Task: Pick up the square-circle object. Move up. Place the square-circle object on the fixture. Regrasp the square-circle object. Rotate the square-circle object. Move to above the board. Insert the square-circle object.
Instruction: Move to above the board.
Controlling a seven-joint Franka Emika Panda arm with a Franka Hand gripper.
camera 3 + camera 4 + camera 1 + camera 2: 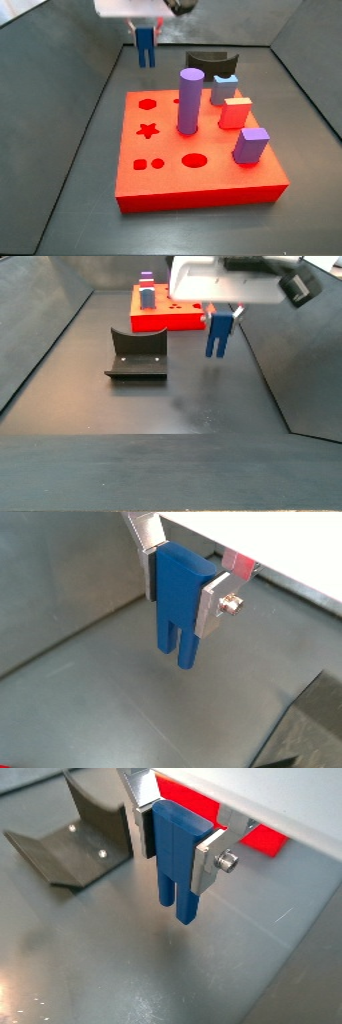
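The square-circle object [178,607] [175,866] is a dark blue block whose two parallel legs hang down. My gripper [177,582] [171,843] is shut on its upper part, silver fingers [214,607] [211,863] pressing both sides. Both side views show the gripper [143,25] [221,311] holding the blue piece [144,45] [219,333] in the air above the grey floor. The dark fixture [74,840] [136,356] [210,62] stands on the floor beside the held piece, apart from it. The red board [194,150] [167,311] [227,818] lies farther off.
On the board stand a tall purple cylinder [190,100], a light blue block [223,88], a red-orange block [237,112] and a purple block [251,145]. Star, circle and square holes [150,130] are cut into it. Dark walls [47,331] enclose the floor.
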